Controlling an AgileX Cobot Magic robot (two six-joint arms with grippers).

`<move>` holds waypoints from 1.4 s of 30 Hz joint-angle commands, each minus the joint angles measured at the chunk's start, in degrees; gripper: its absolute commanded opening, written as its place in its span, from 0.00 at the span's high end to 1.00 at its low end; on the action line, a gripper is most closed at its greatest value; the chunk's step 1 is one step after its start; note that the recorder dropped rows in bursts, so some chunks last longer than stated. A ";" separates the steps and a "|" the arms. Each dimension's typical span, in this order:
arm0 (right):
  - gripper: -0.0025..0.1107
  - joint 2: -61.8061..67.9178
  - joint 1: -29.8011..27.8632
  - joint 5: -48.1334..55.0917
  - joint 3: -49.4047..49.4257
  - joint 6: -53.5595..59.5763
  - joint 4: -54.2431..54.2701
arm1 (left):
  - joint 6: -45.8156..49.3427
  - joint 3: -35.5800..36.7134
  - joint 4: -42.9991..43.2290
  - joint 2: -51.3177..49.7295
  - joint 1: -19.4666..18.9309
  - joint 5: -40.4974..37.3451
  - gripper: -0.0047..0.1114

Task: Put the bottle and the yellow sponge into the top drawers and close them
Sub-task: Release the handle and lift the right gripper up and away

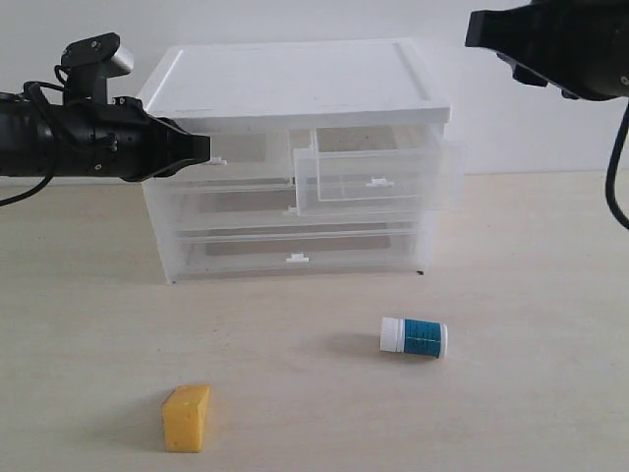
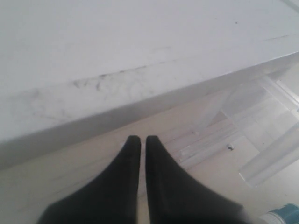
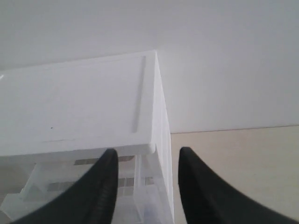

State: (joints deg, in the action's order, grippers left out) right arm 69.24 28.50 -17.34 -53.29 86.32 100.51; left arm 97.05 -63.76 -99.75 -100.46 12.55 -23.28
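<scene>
Yellow sponge (image 1: 186,418) lies well below the left claw (image 1: 201,149), which is seemingly at the left top drawer (image 1: 246,152). The sponge is soft and light, so pinch its flat sides. Bottle (image 1: 414,336), on its side, could roll; grip across the body. Left wrist view: tips together, empty. Right wrist view: right claw (image 3: 147,151) apart, empty, high up, off to the right of the cabinet (image 3: 79,107).

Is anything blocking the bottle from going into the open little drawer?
Nothing visible does. The bottle lies on the bare table in front of the unit, and the top drawer behind it is pulled out.
</scene>
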 commanded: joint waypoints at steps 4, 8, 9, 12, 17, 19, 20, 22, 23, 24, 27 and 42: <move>0.64 -0.15 -0.47 4.03 0.14 1.04 -0.56 | 0.38 0.14 -0.19 0.12 0.07 -0.50 0.93; 0.64 -0.15 -0.47 5.63 0.14 1.17 -0.56 | 0.38 0.14 -0.19 0.12 0.07 -0.50 0.93; 0.64 -0.15 -0.47 5.89 0.14 1.47 -0.56 | 0.38 0.14 -0.19 0.12 0.07 -0.50 0.93; 0.64 -0.15 -0.47 6.57 0.14 2.66 -0.56 | 0.38 0.14 -0.19 0.12 0.07 -0.50 0.93; 0.64 -0.15 -0.56 7.58 -0.39 9.72 -0.56 | 0.38 0.14 -0.19 0.12 0.07 -0.50 0.93; 0.64 -0.36 -0.56 6.90 -0.98 8.81 -0.56 | 0.38 0.14 -0.19 0.12 0.07 -0.50 0.93; 0.64 -1.06 -0.56 7.28 -0.93 6.78 -0.56 | 0.38 0.14 -0.19 0.12 0.07 -0.50 0.93; 0.64 -1.93 -0.56 8.65 0.35 -15.53 -12.75 | 0.38 0.14 -0.19 0.12 0.07 -0.50 0.93; 0.64 -2.16 -0.56 9.11 0.64 -23.96 -17.81 | 0.38 0.14 -0.19 0.12 0.07 -0.50 0.93; 0.64 -2.28 -0.56 9.28 0.93 -33.16 -26.41 | 0.38 0.14 -0.19 0.12 0.07 -0.50 0.93; 0.64 -2.28 -0.56 9.50 2.66 -57.47 -53.48 | 0.38 0.14 -0.19 0.12 0.07 -0.50 0.93; 0.64 -2.66 -0.56 18.51 4.02 -59.05 -61.04 | 0.38 0.14 -0.19 0.12 0.07 -0.50 0.93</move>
State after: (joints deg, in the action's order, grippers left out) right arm 67.42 28.36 -0.40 -49.53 30.72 44.95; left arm 97.05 -63.76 -99.75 -100.46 12.55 -23.28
